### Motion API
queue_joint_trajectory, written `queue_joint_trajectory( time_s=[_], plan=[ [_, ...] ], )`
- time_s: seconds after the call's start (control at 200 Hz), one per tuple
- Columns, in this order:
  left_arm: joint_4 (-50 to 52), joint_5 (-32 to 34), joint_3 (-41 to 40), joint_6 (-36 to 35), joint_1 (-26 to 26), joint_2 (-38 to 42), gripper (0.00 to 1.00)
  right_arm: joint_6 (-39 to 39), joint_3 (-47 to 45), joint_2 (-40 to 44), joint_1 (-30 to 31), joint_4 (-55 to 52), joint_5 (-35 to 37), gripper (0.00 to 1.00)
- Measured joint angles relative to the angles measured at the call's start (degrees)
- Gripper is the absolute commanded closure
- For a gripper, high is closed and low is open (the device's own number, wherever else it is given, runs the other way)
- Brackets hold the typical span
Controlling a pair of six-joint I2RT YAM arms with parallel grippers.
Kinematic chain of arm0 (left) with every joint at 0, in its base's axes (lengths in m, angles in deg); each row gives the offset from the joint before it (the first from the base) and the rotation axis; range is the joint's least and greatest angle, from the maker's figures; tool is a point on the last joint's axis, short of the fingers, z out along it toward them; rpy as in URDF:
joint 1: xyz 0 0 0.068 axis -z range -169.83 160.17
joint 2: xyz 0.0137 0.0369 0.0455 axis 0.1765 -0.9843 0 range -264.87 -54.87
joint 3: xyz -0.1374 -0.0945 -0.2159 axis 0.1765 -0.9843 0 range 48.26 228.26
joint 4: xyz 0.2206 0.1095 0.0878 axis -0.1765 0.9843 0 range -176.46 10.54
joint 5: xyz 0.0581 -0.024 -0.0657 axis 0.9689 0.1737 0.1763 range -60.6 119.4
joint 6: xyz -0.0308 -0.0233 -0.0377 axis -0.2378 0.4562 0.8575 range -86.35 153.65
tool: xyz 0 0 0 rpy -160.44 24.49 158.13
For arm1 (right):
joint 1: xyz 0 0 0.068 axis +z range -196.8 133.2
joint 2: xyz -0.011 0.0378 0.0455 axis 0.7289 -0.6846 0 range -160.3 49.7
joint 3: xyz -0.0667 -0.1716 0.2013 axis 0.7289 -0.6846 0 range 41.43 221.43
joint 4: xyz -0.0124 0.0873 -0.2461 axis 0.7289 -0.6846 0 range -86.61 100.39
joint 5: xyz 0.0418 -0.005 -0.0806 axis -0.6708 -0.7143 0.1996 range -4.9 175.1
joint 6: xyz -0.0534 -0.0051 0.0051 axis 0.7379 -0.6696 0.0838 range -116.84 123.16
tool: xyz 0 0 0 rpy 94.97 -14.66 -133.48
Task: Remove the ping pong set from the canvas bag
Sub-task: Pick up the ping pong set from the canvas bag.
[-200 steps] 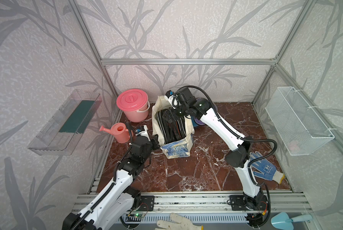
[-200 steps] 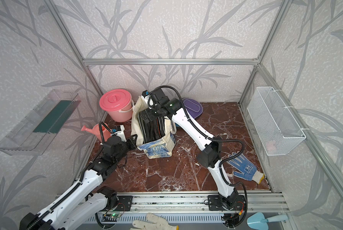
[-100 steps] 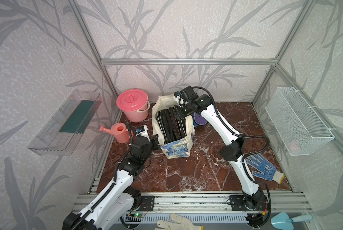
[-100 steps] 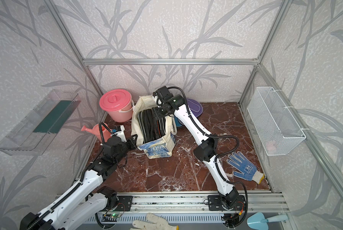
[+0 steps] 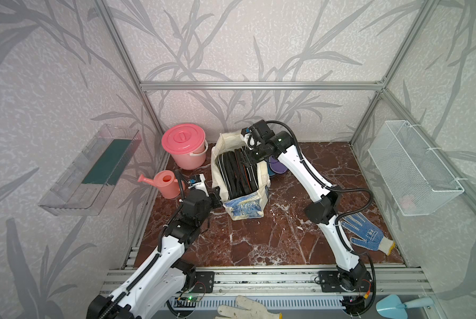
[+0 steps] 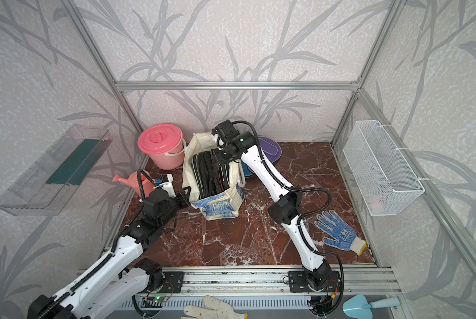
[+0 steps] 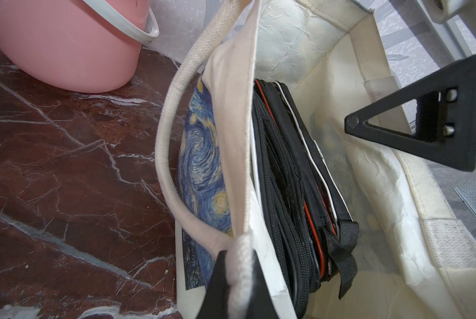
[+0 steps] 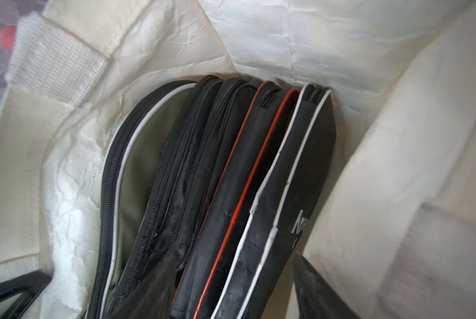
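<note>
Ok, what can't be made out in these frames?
Right gripper: fingers blurred and cut by the right wrist view's edge; grip on cases unclear.
Cases' lower parts: hidden by the bag walls in both top views.
Pink thing in wire basket: too small, behind mesh, both top views.

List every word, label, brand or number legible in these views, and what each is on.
"Na": white letters, cut off, on the black zipped case with white piping inside the cream canvas bag.
White print on the blue dotted work glove: too small to read.
Nothing else legible.
</note>
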Motion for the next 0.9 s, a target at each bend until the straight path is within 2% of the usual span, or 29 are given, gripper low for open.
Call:
queue_joint_trajectory(
  time_s=[0.37, 0.9],
  plan=[
    [-0.4, 0.0, -0.2, 0.0, 0.0, 0.0, 1.0, -0.2, 0.7, -1.3, 0.6, -0.2, -0.7, 0.3],
    [-0.3, -0.1, -0.3, 0.0, 0.0, 0.5, 1.0, 0.4, 0.9, -5.6, -1.1, -1.4, 5.7, 0.49]
  ],
)
